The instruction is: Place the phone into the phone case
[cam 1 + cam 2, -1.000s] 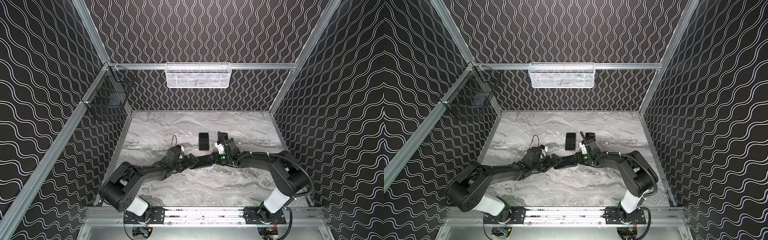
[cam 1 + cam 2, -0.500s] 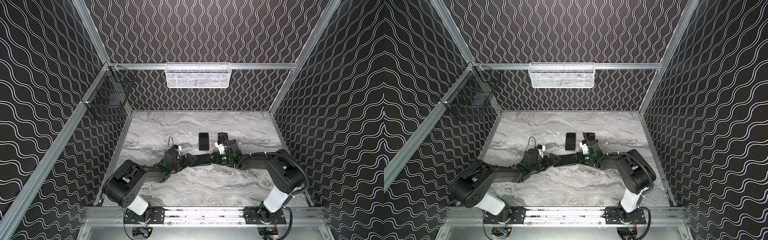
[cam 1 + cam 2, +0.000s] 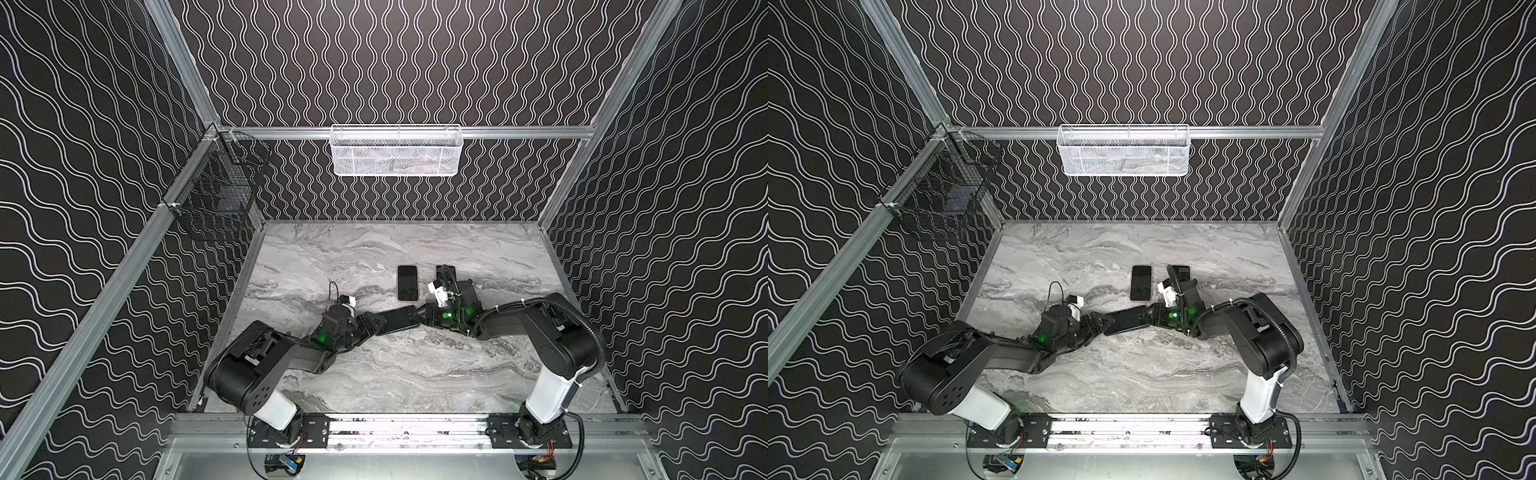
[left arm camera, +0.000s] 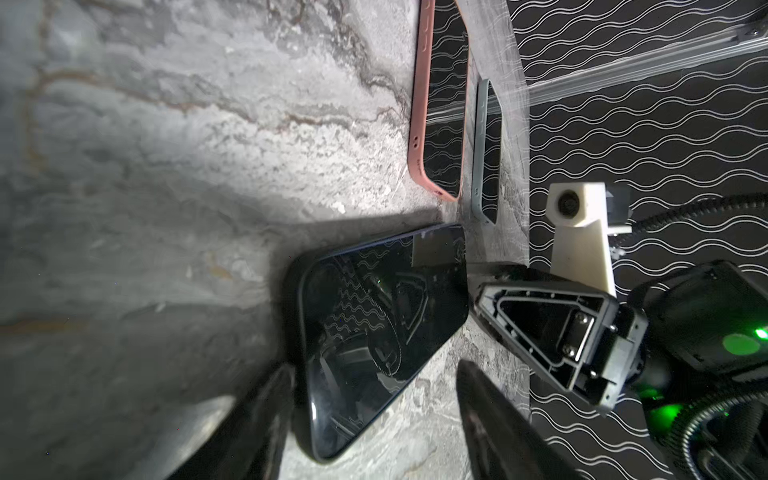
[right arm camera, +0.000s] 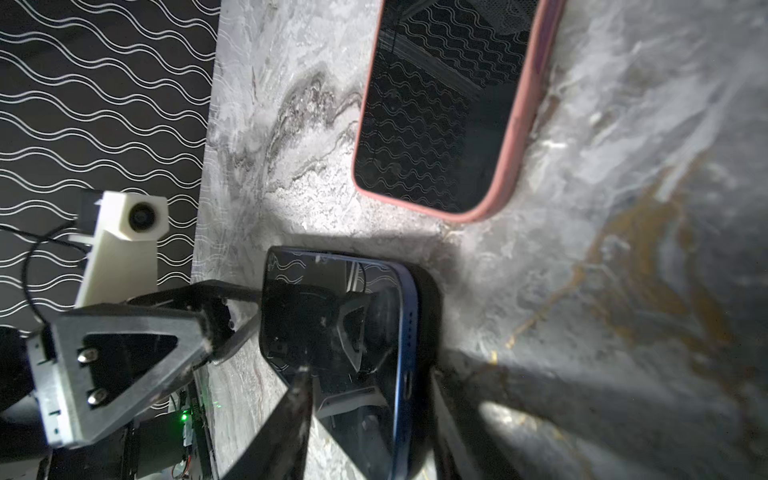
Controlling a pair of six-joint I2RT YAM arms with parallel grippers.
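At phone (image 3: pixel 397 320) end, right pincer (image 5: pixel 374 374) part open around screen and black case (image 5: pixel 430 316) beneath; left pincer (image 4: pixel 374 365) wide, straddling other end. Phone at desk (image 3: pixel 374 249) centre, pink-cased phone (image 3: pixel 407 282) at 12 o'clock.

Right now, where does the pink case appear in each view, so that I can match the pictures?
In a top view: the pink case lies mid-table, just beyond both arms.
In a top view: the pink case is again mid-table, beyond the arms.
Left wrist view: upper middle of the picture, seen at a slant.
Right wrist view: upper part of the picture, right of centre.
Shared landmark: the blue-edged phone beside it.
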